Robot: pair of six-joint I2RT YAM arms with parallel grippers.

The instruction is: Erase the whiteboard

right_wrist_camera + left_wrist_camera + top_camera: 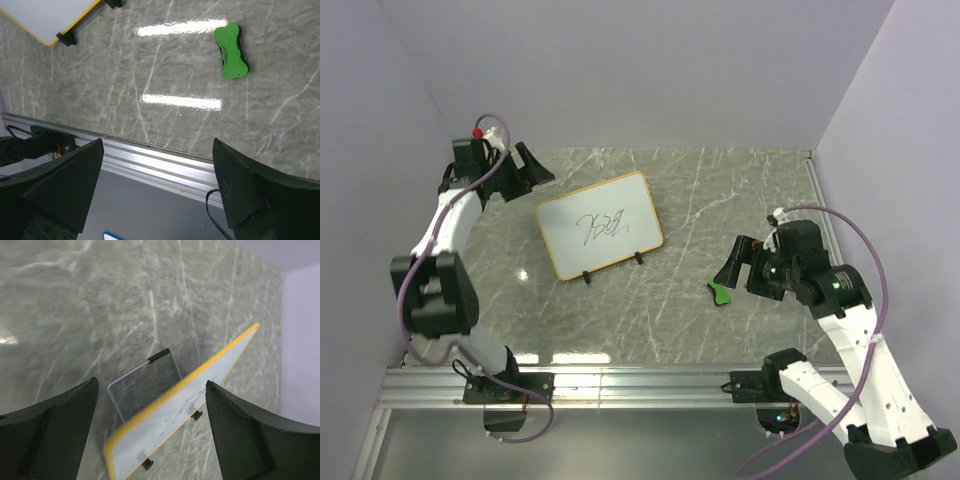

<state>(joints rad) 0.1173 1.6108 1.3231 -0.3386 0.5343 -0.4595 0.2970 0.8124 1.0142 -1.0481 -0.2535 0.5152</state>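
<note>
From above: a small rectangular whiteboard with rounded corners and a thin tan-orange wooden frame (600,225), left of centre on the grey-green marbled table (720,190), turned at a slant, black scribble in its middle, two small black feet (586,275) at its near edge. Left gripper (525,172) just beyond the board's far left corner, spread wide, gripping nothing. Right gripper (731,263) well apart from the board on the right side, likewise parted and empty, high above a small green bone-shaped eraser block (719,292) flat on the table. Aluminium rail (640,380) along the near edge.

Through the left wrist camera: two dark fingers (50,435) far apart at the lower corners, nothing between them but the scene below. Whiteboard (185,405) seen at a slant from its written side, tilted, propped on a thin bent wire stand with a black tip (140,375); not touched by either finger.

Through the right wrist camera: dark fingers (65,185) wide apart, holding nothing. Green eraser (231,52) at upper right, alone on the marble, clear of both fingers. One corner of the whiteboard (45,15) with a black foot at upper left, well apart from the eraser. Aluminium rail (150,155) crossing between the fingertips.
</note>
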